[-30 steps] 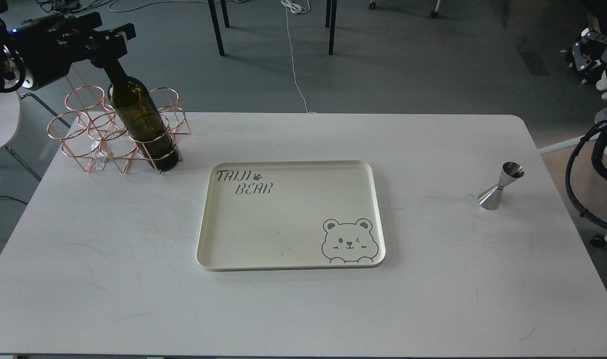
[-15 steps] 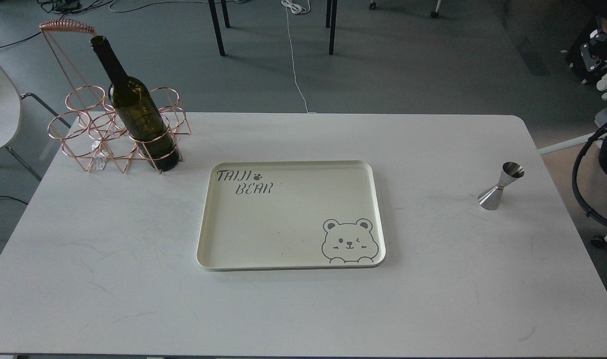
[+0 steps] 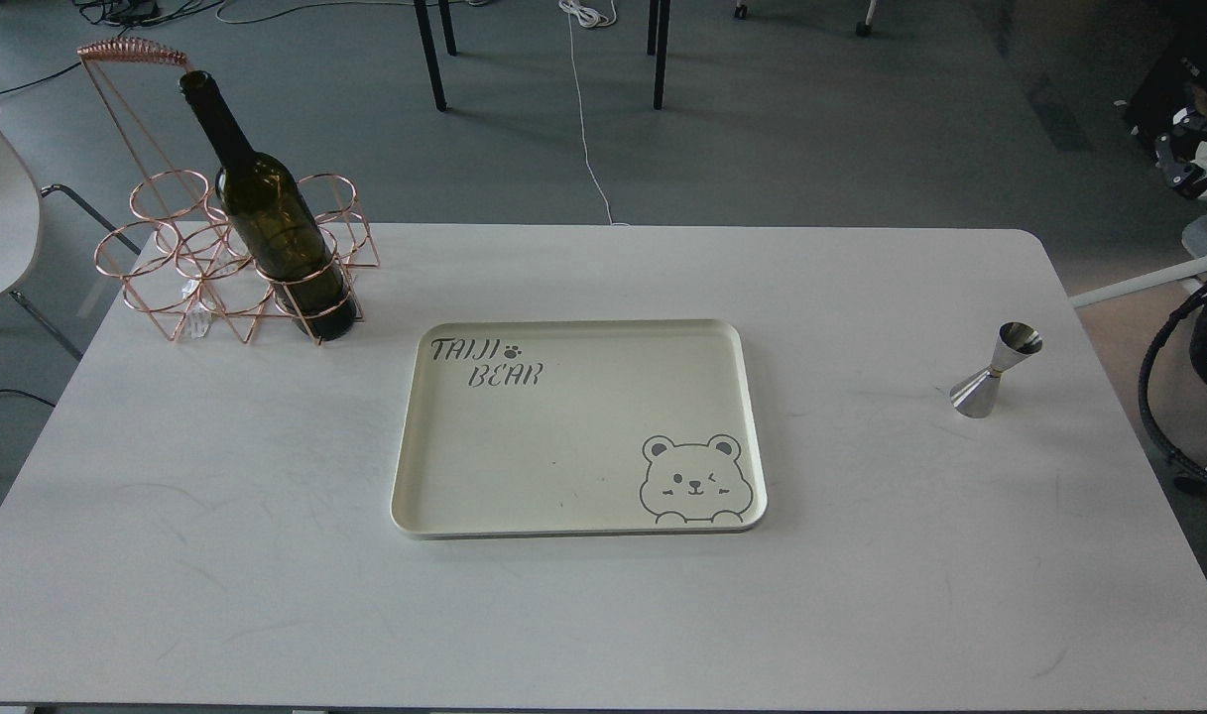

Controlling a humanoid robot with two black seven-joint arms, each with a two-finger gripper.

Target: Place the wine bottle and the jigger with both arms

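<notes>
two things matter here, and neither is held. the wine bottle (image 3: 271, 223) stands in a front ring of the copper wire rack (image 3: 228, 260) at the table's far left corner, its neck leaning up and to the left beside the rack's tall handle (image 3: 127, 55). the jigger (image 3: 996, 370) stands on its wider cone on the bare white table (image 3: 603, 615), near the right edge, well apart from the bottle. between them lies the cream tray (image 3: 573, 426) with the bear print, nothing on it.

neither gripper can be made out: only a dark scrap shows at the far left edge and cables and dark parts at the far right edge, so whether the fingers are open or closed cannot be told.

judging from this layout, the tray looks like the likely target, though the task does not say so. the bottle is the riskier piece. it sits snug in a wire ring, so a pull that is not straight up along its axis could drag the light rack with it or tip it. its smooth narrow neck may slip in a two-finger grasp, and the heavy body would then swing. the handle close to the neck could foul the left arm's approach.

the jigger is small, shiny and top-heavy on a narrow waist; a glancing touch could knock it over and roll it off the nearby edge. both arms converging on one tray could also crowd each other.
</notes>
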